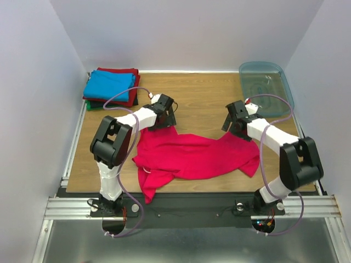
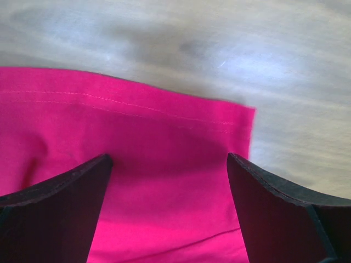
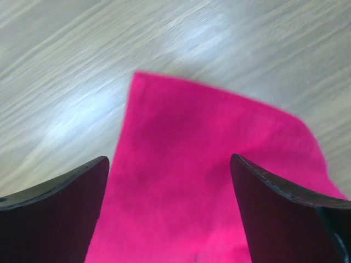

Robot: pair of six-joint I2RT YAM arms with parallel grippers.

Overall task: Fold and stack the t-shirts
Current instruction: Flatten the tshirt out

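Lying crumpled on the wooden surface [image 1: 203, 98], the pinkish-red t-shirt [image 1: 192, 156] looks light, limp and quick to bunch. The left jaws and right jaws stand wide over its far corners, and a pinch on those hemmed corners should hold best.

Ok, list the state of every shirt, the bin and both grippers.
Pinkish-red t-shirt: unfolded, rumpled, spread out.
Folded t-shirts: stacked far left, sky blue on top.
Plastic bin: upright, open-topped, far right.
Left gripper: open over the shirt's hem corner.
Right gripper: open over another shirt corner.
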